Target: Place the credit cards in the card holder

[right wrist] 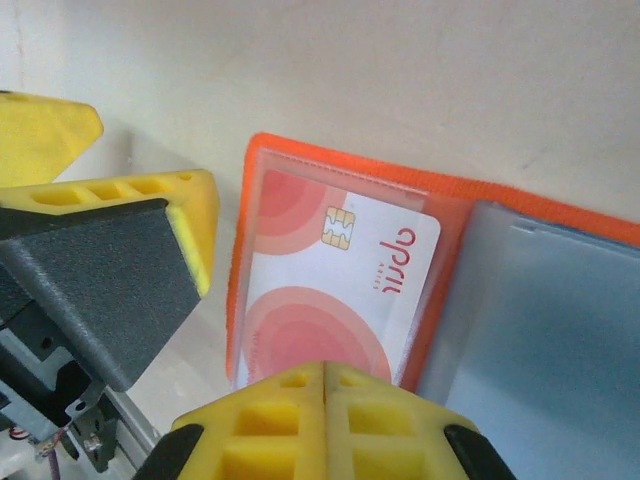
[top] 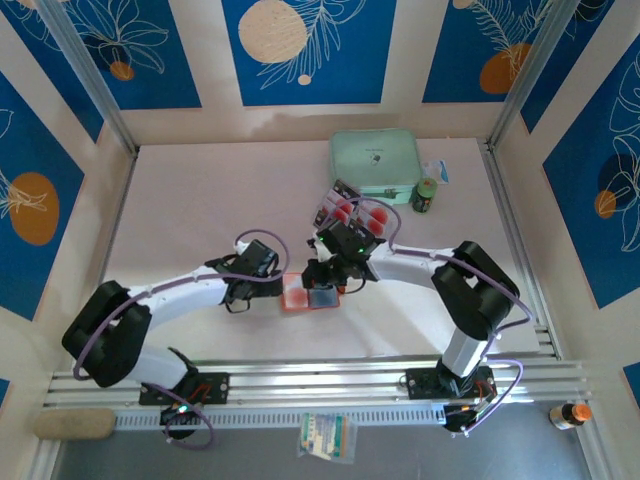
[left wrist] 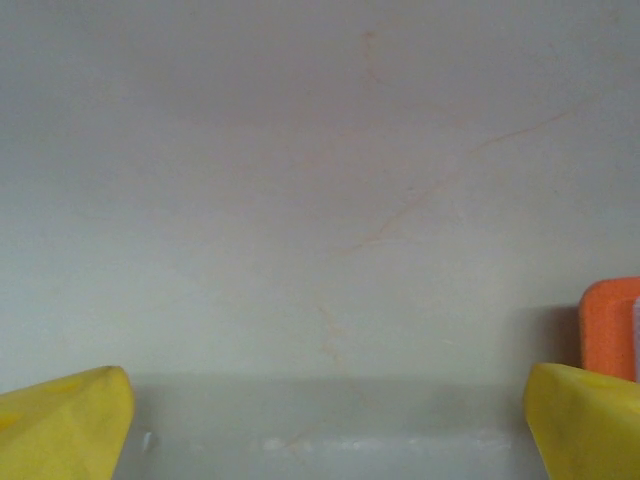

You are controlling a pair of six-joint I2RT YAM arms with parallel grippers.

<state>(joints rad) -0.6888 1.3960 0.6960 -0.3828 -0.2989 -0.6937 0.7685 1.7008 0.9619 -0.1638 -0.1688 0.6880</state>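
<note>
Orange-red folding card holder (right wrist: 335, 168) lies open mid-table, near edge, with a pale red-dotted credit card (right wrist: 340, 270) tucked in its left clear sleeve. Right gripper (right wrist: 325, 385) hovers over it, clenched tight. Left gripper (left wrist: 328, 385) is spread wide just left. Farther back, more cards (top: 352, 211) sit in the clear plastic tray (top: 345, 188).

The card holder (right wrist: 340, 165) has an orange cloth-like rim and clear, softly glossy plastic sleeves (right wrist: 540, 320) over a smooth credit card (right wrist: 330, 290), on a matt, faintly veined tabletop (left wrist: 300, 150).

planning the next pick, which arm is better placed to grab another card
Right, probably: the spare cards lie next to the right gripper; the open left gripper sits left of the wallet.
</note>
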